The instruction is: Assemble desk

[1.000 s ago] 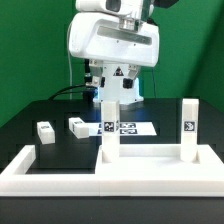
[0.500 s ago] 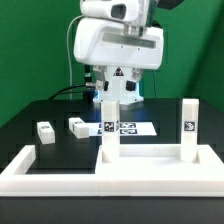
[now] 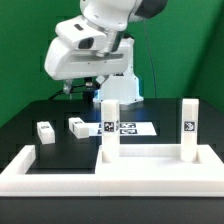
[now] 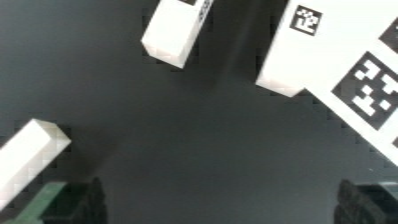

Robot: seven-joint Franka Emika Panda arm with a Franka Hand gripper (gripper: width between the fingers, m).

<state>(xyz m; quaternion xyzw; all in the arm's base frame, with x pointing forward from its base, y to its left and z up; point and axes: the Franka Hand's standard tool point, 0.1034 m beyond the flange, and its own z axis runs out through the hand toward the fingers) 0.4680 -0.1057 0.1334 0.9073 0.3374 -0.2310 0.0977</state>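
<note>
The jaws stood wide apart with nothing between them, above the black tabletop (image 3: 68, 150). The desk top (image 3: 150, 168) lay at the front, on the exterior view's right, with two upright legs (image 3: 110, 128) standing at its far edge. Two loose legs (image 3: 44, 132) lay flat on the tabletop toward the exterior view's left, near the marker board (image 3: 126, 128) and apart from each other.
</note>
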